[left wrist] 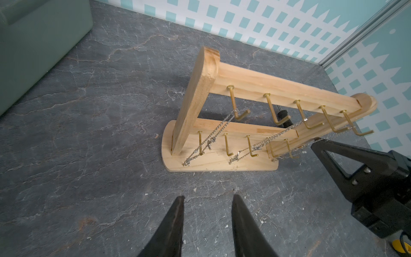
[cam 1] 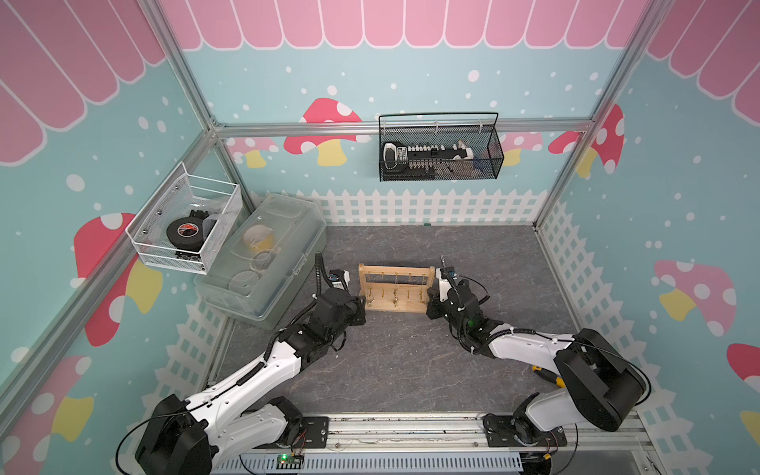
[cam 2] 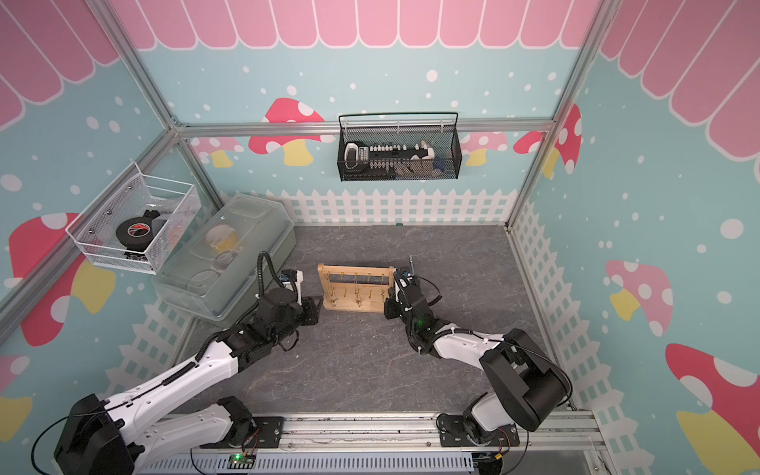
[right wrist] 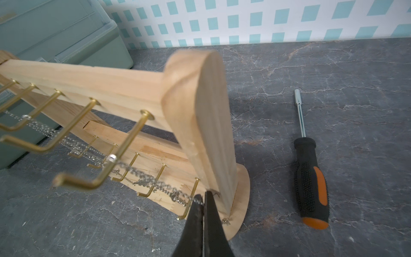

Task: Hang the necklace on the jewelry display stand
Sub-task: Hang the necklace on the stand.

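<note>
while my right gripper [right wrist: 203, 197] is clamped on one thin silver chain necklace [right wrist: 142, 175] looped over the end peg | light-wood jewelry display stand [cam 1: 405, 307] mid-table between my two arms, five gold pegs [left wrist: 233, 102] in top row, three chains counted | left gripper [left wrist: 208, 200] jaws apart, empty | one black-and-orange screwdriver [right wrist: 311, 178] beside stand

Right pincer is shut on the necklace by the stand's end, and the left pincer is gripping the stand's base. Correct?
Not quite. The left pincer grips nothing: in the left wrist view its jaws stand open, short of the jewelry display stand. The right pincer is shut on the necklace, as you said.
</note>
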Available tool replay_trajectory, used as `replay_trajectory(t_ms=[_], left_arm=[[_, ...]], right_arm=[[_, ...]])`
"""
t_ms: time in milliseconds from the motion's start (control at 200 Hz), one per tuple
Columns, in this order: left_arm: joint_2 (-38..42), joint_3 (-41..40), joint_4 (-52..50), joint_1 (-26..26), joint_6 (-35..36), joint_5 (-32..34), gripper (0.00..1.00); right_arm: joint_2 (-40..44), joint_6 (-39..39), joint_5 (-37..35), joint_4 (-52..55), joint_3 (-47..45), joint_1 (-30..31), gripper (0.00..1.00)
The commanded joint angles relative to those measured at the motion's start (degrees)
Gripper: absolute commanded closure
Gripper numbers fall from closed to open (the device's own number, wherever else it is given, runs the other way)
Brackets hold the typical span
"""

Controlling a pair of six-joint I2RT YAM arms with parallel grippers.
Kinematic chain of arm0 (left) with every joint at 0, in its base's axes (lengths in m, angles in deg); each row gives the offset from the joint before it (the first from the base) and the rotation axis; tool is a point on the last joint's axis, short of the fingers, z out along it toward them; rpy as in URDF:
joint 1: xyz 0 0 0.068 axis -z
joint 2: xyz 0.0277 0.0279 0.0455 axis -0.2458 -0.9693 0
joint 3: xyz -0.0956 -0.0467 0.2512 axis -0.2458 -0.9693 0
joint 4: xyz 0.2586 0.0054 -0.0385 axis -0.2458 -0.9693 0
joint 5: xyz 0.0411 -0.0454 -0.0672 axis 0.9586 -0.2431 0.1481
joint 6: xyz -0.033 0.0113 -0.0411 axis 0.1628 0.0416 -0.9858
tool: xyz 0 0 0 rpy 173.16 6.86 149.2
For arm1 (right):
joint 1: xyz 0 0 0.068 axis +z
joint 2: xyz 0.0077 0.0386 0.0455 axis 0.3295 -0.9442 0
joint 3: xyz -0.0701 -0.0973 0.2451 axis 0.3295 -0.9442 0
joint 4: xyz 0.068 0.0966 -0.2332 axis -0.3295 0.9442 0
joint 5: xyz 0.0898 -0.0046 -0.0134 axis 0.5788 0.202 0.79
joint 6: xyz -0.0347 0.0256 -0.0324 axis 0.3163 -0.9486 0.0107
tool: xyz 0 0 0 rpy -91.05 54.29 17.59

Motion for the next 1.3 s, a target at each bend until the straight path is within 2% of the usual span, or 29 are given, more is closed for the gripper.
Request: replay_trajectory(t_ms=[0, 510, 1296], left_arm=[[0.0, 0.0, 0.6, -0.5, -1.2, 0.2, 0.64], [0.0, -0.1, 0.6, -0.5, -1.2, 0.2, 0.64], [-0.2, 0.4, 0.5, -0.5, -1.1, 0.0, 0.64]], right_arm=[[-0.9, -1.3, 1.6, -1.6, -0.1, -0.1, 0.99], [-3.6, -2.0, 2.1, -0.6, 0.5, -0.1, 0.97], [-1.0, -1.0, 0.2, 0.5, 0.3, -0.1, 0.96]])
